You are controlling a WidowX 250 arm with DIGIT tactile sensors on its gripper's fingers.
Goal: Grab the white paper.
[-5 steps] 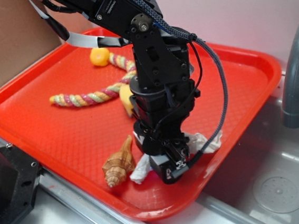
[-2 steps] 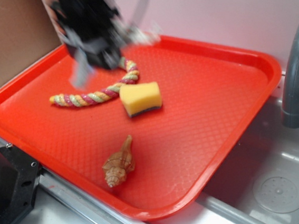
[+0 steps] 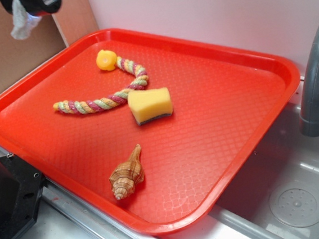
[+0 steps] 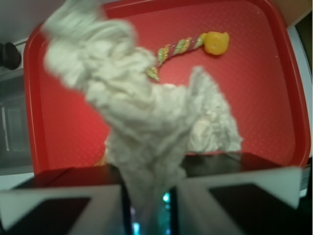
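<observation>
The exterior view catches only the tip of the gripper at the top left corner, high above the far left edge of the red tray, with the white paper dangling from it as a small crumpled tuft. How the jaws stand cannot be made out there. The wrist view settles it: the jaws are pressed in on the white paper, which rises from between them in a thick wrinkled wad and blocks much of the tray below.

On the tray, the exterior view shows a yellow sponge near the middle, a striped rope toy just beside it ending in a yellow knob, and a brown seashell well apart toward the near edge. A grey faucet stands at the right over a metal sink. In the wrist view only the rope toy shows clearly past the paper.
</observation>
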